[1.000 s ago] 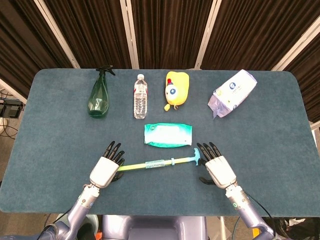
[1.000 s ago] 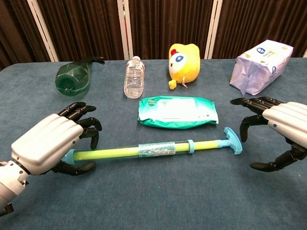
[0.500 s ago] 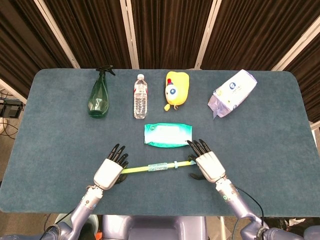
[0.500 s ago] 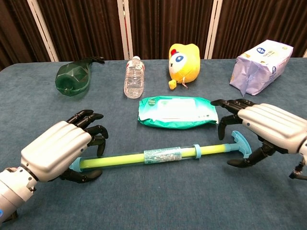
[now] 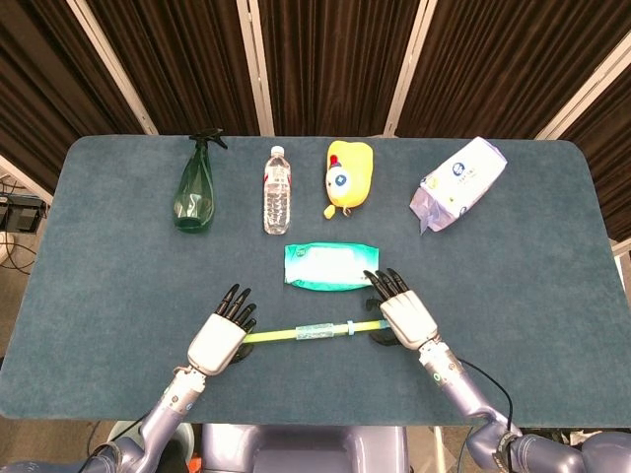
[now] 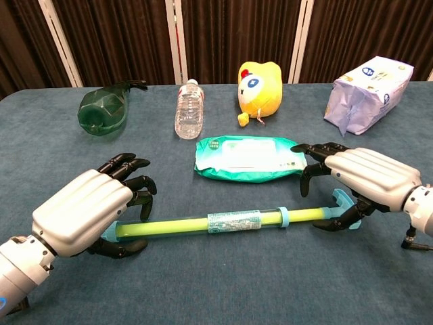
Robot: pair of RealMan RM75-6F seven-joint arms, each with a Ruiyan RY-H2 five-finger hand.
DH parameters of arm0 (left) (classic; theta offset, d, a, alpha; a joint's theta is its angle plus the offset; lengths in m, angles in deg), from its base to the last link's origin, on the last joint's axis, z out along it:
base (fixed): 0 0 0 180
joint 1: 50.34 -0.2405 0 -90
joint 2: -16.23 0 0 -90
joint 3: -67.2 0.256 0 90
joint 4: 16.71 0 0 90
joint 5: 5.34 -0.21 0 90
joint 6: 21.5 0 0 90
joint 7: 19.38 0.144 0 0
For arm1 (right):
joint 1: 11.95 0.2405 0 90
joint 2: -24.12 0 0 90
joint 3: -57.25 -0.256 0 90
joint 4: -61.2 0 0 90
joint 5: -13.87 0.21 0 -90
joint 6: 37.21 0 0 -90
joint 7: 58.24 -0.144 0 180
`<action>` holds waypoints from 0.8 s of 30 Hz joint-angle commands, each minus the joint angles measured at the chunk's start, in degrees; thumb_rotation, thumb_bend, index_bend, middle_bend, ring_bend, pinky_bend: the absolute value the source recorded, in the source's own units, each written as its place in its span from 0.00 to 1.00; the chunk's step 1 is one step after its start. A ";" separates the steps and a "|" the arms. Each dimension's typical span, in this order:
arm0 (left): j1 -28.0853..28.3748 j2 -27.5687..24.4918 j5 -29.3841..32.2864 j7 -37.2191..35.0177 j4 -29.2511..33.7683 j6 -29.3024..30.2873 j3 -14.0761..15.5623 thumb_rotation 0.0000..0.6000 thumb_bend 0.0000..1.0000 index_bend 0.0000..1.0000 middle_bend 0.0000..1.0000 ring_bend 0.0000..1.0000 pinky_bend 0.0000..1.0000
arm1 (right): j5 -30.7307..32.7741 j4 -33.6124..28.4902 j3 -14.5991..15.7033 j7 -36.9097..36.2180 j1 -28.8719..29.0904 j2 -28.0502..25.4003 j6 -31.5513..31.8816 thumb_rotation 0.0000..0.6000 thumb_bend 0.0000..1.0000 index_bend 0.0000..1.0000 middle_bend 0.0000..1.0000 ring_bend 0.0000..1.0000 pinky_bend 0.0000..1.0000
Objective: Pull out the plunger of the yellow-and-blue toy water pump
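the toy pump (image 6: pixel 203 224) lies flat on the blue felt-like table (image 5: pixel 99 276) at the near edge, a long thin clear tube with a bright yellow-green core, a printed label band around the middle, a pale blue collar right of that, and a pale blue t-shaped handle (image 6: pixel 342 200) at the end. its long axis runs across the table from side to side, handle toward the right, blue cap toward the left. the left hand (image 6: pixel 84 213), silver shell on the back with dark fingers, sits curled at the tube's left end, fingers on the far side and thumb on the near side. the right hand (image 6: pixel 362 179) arches over the handle, fingers bent down on the far side and thumb hooked under on the near side; i cannot tell whether it truly clamps the handle. just beyond the pump, a soft teal wipes packet (image 6: pixel 249 158) lies flat. further back, in a row: a dark green spray bottle (image 5: pixel 193 189), a clear plastic water bottle (image 5: pixel 277 190), a yellow plush toy (image 5: pixel 348 175) with a big eye, and a crinkly white-and-lilac bag (image 5: pixel 457 181).
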 commanded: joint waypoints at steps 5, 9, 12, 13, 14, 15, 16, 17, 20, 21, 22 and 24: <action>-0.06 -0.65 -0.11 0.63 0.86 0.34 0.12 1.00 0.40 0.72 0.26 0.05 0.00 | 1.19 1.90 0.73 -1.68 0.18 -0.33 -0.90 1.00 0.31 0.41 0.00 0.00 0.00; -0.01 -0.81 0.06 1.08 1.04 0.06 0.10 1.00 0.40 0.72 0.26 0.05 0.00 | 1.59 3.00 1.36 -3.21 -0.07 -0.37 -0.78 1.00 0.34 0.44 0.00 0.00 0.00; 0.02 -0.76 0.08 1.33 1.13 -0.13 0.21 1.00 0.40 0.72 0.26 0.05 0.00 | 1.62 3.66 1.89 -3.78 -0.01 -0.27 -1.02 1.00 0.35 0.52 0.00 0.00 0.00; 0.02 -0.76 0.03 1.44 1.17 -0.06 0.23 1.00 0.40 0.72 0.26 0.05 0.00 | 1.66 3.88 2.04 -3.73 0.05 -0.24 -1.19 1.00 0.35 0.55 0.00 0.00 0.00; 0.02 -0.78 -0.04 1.54 1.24 0.08 0.22 1.00 0.40 0.72 0.26 0.05 0.00 | 1.74 3.99 2.14 -3.72 0.07 -0.23 -1.28 1.00 0.35 0.58 0.00 0.00 0.00; 0.02 -0.82 -0.07 1.59 1.33 0.20 0.19 1.00 0.40 0.72 0.26 0.05 0.00 | 1.79 4.04 2.20 -3.76 0.06 -0.23 -1.22 1.00 0.36 0.62 0.01 0.00 0.00; 0.01 -0.86 -0.07 1.61 1.44 0.28 0.18 1.00 0.40 0.72 0.26 0.05 0.00 | 1.78 4.10 2.30 -3.81 0.02 -0.23 -1.08 1.00 0.36 0.64 0.01 0.00 0.00; 0.00 -0.93 -0.07 1.67 1.53 0.35 0.15 1.00 0.40 0.72 0.26 0.05 0.00 | 1.83 4.13 2.40 -3.88 -0.08 -0.25 -0.92 1.00 0.36 0.66 0.02 0.00 0.00; -0.06 -1.12 0.04 1.78 1.73 0.29 0.17 1.00 0.40 0.72 0.26 0.05 0.00 | 2.04 4.21 2.82 -4.01 -0.39 -0.41 -0.69 1.00 0.40 0.72 0.05 0.00 0.00; -0.09 -1.15 0.09 1.82 1.73 0.23 0.20 1.00 0.40 0.72 0.26 0.05 0.00 | 2.12 4.25 2.93 -4.00 -0.46 -0.42 -0.66 1.00 0.41 0.74 0.06 0.00 0.00; -0.12 -1.18 0.15 1.87 1.72 0.11 0.25 1.00 0.40 0.72 0.26 0.05 0.00 | 2.16 4.30 3.00 -3.99 -0.52 -0.42 -0.56 1.00 0.42 0.76 0.07 0.00 0.00; -0.13 -1.23 0.24 1.93 1.75 -0.01 0.27 1.00 0.40 0.72 0.26 0.05 0.00 | 2.23 4.53 3.10 -3.85 -0.71 -0.31 -0.15 1.00 0.43 0.80 0.09 0.00 0.00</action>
